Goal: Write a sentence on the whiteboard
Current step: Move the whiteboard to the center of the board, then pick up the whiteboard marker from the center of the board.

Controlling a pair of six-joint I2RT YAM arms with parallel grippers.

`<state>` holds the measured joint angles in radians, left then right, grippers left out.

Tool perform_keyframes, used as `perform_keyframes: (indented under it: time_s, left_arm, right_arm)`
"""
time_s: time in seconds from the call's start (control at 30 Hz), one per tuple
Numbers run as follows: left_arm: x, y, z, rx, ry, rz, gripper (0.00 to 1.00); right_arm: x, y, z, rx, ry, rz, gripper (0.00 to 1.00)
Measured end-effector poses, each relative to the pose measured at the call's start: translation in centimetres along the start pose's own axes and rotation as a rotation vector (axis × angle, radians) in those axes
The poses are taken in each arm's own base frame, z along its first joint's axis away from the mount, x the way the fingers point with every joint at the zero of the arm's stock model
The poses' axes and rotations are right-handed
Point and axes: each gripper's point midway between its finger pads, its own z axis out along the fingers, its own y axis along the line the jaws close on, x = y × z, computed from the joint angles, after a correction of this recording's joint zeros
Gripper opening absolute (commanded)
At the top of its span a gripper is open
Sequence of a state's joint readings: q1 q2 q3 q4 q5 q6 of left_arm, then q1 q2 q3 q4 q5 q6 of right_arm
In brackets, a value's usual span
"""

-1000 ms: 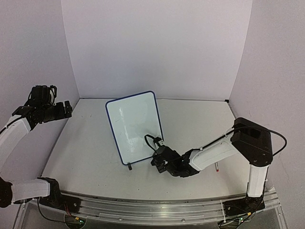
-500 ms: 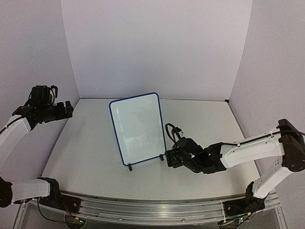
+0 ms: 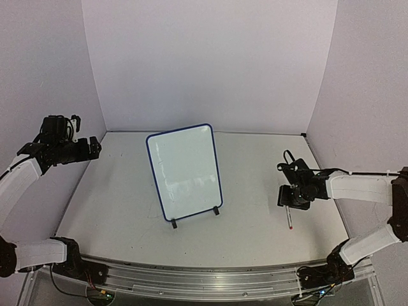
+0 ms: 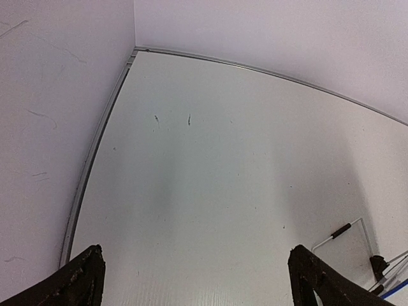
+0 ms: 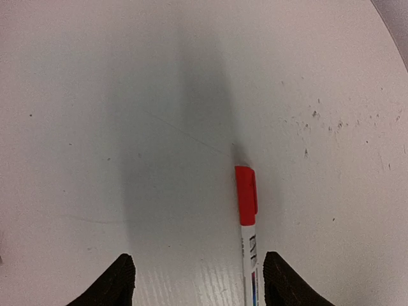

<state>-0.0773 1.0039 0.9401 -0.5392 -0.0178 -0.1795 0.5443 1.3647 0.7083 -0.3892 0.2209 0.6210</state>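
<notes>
The whiteboard (image 3: 185,172) stands upright on two black feet at the table's middle, blue-framed. Its face looks blank, and the sentence is not in view. A white marker (image 3: 291,220) with a red cap lies on the table at the right. My right gripper (image 3: 290,196) hovers just over it, open. In the right wrist view the marker (image 5: 247,217) lies between the black fingertips (image 5: 287,284), close to the right one, and my right gripper (image 5: 201,284) holds nothing. My left gripper (image 3: 94,148) is raised at the far left, open and empty, also seen as the left gripper (image 4: 197,287).
Pale walls close the table (image 3: 255,166) at the back and on both sides. The right arm reaches along the right wall. Small dark specks (image 5: 319,115) mark the table beyond the marker.
My right gripper left the whiteboard's lower right foot, swung right across the table and opened over the marker. The board turned slightly and stands squarer. The left arm barely moved.
</notes>
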Motion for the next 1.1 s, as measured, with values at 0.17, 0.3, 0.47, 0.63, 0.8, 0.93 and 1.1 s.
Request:
perform_keyframes:
  time_s: [0.17, 0.3, 0.47, 0.63, 0.8, 0.93, 1.1]
  left_arm:
    - [0.1, -0.4, 0.0, 0.024, 0.005, 0.001, 0.99]
    - [0.1, -0.7, 0.0, 0.039, 0.007, 0.001, 1.0]
    - [0.2, -0.9, 0.0, 0.051, 0.01, 0.001, 0.99]
    - [0.2, -1.2, 0.0, 0.069, 0.014, 0.001, 1.0]
    - [0.3, -1.6, -0.1, 0.091, 0.018, 0.001, 0.99]
    - [0.2, -2.5, -0.2, 0.147, 0.016, 0.01, 0.98]
    - [0.2, -5.6, -1.0, 0.324, 0.028, 0.017, 0.95]
  right_arm:
    - [2.0, -1.3, 0.9, 0.02, 0.106, 0.014, 0.48]
    - [3.7, -1.7, 2.2, 0.047, 0.181, -0.003, 0.35]
    - [4.3, -2.2, 2.6, 0.071, 0.208, -0.01, 0.26]
    - [4.6, -2.5, 2.9, 0.089, 0.218, -0.017, 0.2]
    - [4.8, -2.5, 3.1, 0.097, 0.224, -0.012, 0.09]
    - [4.8, -2.5, 3.1, 0.095, 0.224, -0.012, 0.0]
    - [4.2, -1.8, 2.0, 0.04, 0.21, -0.036, 0.0]
